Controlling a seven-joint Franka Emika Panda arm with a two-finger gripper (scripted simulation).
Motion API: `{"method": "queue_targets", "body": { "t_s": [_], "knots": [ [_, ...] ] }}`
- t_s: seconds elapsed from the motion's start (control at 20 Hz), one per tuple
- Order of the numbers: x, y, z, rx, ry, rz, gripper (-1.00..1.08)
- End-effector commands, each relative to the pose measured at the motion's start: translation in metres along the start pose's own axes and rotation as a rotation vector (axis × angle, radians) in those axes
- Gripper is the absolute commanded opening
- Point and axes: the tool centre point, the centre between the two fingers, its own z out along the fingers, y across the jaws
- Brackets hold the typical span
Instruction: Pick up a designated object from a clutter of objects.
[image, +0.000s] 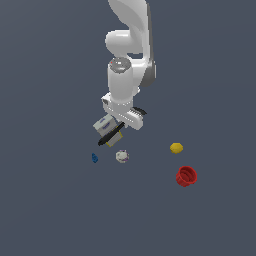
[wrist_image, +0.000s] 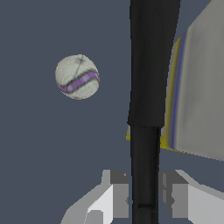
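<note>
My fingers (wrist_image: 145, 199) grip the black utensil (wrist_image: 148, 87) at its handle. It lies beside the white-and-yellow box (wrist_image: 197, 92), long axis running straight away from my wrist, near the ball (wrist_image: 77, 76).

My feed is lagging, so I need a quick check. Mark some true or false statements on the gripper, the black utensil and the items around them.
1. The slim black utensil lies between the gripper fingers. True.
2. The red cup touches the yellow lump. False: they sit apart.
3. The white-and-yellow box lies beside the utensil. True.
4. The whitish ball is in the gripper. False: it lies clear of it.
</note>
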Motion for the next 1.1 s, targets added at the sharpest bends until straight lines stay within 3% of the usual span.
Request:
{"method": "queue_targets", "body": {
  "t_s": [0.0, 1.05],
  "knots": [
    [0.014, 0.006, -0.021, 0.001, 0.0, -0.001, -1.0],
    [0.137, 0.058, -0.193, 0.0, 0.001, -0.001, -1.0]
  ]
}}
